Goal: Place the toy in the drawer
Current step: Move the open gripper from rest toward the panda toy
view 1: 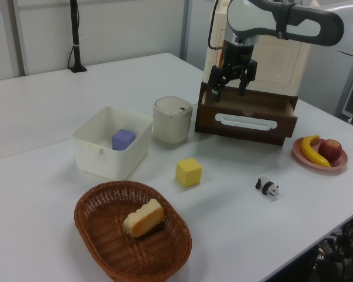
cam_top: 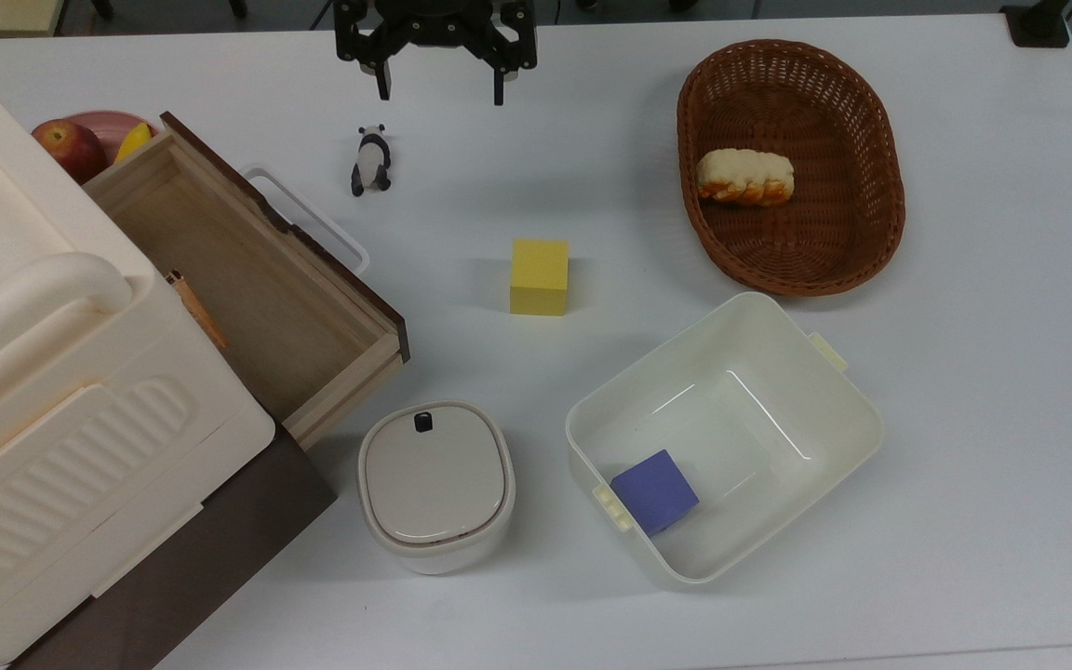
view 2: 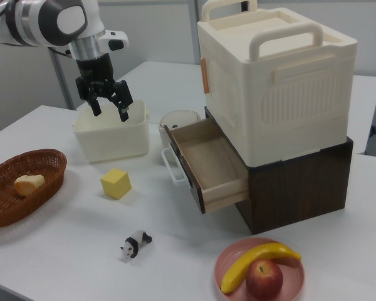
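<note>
The tool (view 2: 107,107) hangs open and empty above the table (cam_top: 964,419); the right view shows the drawer (view 2: 207,164) open, the toy (view 2: 134,244) standing outside.

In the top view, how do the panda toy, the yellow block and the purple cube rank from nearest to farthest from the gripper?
Measured from the gripper at the top view's upper edge:
1. Panda toy, just below it, toward the top view's left.
2. Yellow block, mid-table, toward the top view's right.
3. Purple cube, inside the cream tub, toward the bottom.
</note>
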Available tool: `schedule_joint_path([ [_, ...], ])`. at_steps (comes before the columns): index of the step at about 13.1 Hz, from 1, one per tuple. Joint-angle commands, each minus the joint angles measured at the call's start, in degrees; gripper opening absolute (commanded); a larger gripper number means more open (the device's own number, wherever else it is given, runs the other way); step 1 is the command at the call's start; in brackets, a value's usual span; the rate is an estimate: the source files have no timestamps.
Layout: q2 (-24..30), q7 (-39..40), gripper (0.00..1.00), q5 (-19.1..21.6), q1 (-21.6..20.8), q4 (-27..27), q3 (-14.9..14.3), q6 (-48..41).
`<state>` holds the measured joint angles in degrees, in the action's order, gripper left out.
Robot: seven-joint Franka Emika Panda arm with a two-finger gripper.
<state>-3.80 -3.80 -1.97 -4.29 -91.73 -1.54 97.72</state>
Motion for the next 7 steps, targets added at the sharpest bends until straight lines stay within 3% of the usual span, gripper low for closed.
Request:
schedule_joint_path([
  [1,1.07,1.25,1.0,-0.39,-0.37,0.14,-0.57,-1.73],
  [5,1.07,2.47,1.0,0.3,-0.01,-0.03,-0.75,-1.65],
  [7,1.77,-0.49,1.0,0.3,1.13,-0.73,-0.4,-0.95],
])
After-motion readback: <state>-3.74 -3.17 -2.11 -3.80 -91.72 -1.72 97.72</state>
